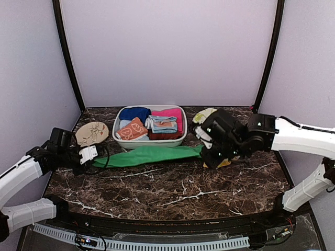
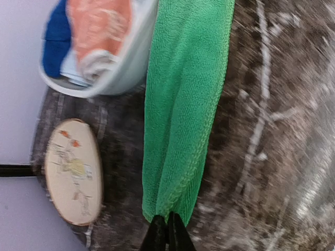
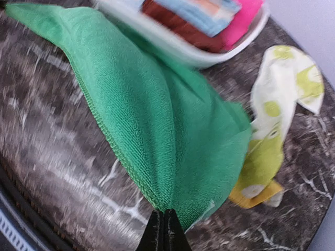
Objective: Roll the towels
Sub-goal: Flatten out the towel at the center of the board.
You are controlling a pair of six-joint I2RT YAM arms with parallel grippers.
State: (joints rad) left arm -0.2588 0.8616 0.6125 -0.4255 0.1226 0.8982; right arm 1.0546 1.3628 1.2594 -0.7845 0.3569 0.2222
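Left arm reaching from 8 o'clock, left gripper closed tight, right arm reaching from 3 o'clock, right gripper closed tight.
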